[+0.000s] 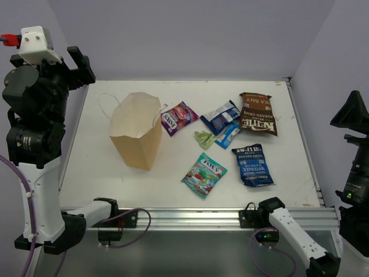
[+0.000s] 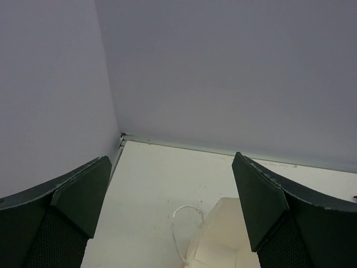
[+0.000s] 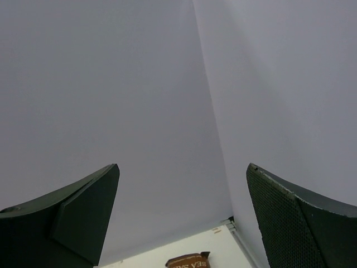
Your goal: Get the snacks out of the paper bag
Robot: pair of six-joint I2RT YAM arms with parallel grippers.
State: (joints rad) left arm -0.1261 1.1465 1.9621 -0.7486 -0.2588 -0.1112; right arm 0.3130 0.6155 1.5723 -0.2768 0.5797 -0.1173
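Paper bag [image 1: 137,130]: tan kraft outside, pale inside, with thin white string handles.
Brown chip bag [image 1: 257,113]: brown with white lettering, lying near the table's far right corner.
Dark-blue chip bag [image 1: 252,165]: dark blue with white and light-blue print.
Blue-white packets [image 1: 221,117]: blue with white panels.
Purple candy bag [image 1: 179,118]: purple with pink and white print.
Teal candy bag [image 1: 204,174]: teal with red and white print.
Small wrapper [image 1: 204,138]: light green.
Table [image 1: 92,161]: plain white, no pattern.

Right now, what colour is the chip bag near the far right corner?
That chip bag is brown with white lettering; the top external view shows it best.
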